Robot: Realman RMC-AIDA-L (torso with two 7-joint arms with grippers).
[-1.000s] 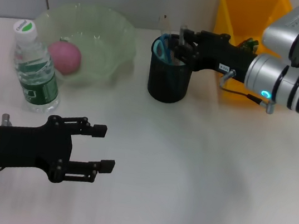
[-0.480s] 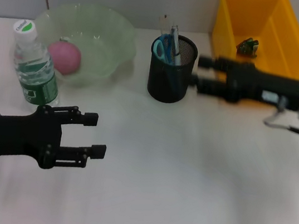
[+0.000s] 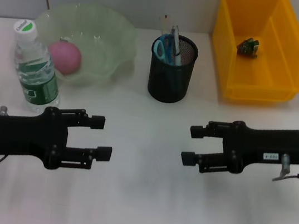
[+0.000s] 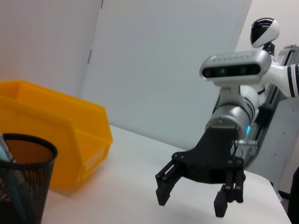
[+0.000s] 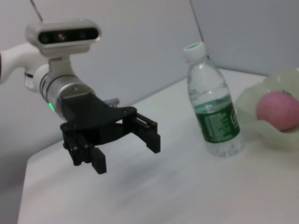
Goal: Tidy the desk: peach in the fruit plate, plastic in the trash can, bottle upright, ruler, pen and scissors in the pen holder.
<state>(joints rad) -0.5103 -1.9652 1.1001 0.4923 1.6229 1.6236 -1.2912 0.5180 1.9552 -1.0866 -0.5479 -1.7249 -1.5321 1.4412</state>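
Observation:
The pink peach (image 3: 63, 57) lies in the green fruit plate (image 3: 115, 39). Beside the plate the water bottle (image 3: 35, 69) stands upright. In the black mesh pen holder (image 3: 169, 75) I see the blue-handled scissors (image 3: 159, 48), a pen (image 3: 175, 39) and a clear ruler (image 3: 164, 25). A crumpled piece of plastic (image 3: 248, 46) lies in the yellow trash can (image 3: 257, 88). My left gripper (image 3: 103, 136) hovers open over the table in front of the bottle. Facing it, my right gripper (image 3: 189, 145) is open and holds nothing. The right wrist view shows the left gripper (image 5: 127, 155), bottle (image 5: 212, 112) and peach (image 5: 278, 110).
A white wall runs behind the desk. In the left wrist view the right gripper (image 4: 191, 203) hangs over bare tabletop, with the trash can (image 4: 60, 135) and pen holder (image 4: 23, 186) off to one side.
My right gripper has pulled away from the pen holder and come down toward the table's front, open. The left gripper drifted slightly and stays open.

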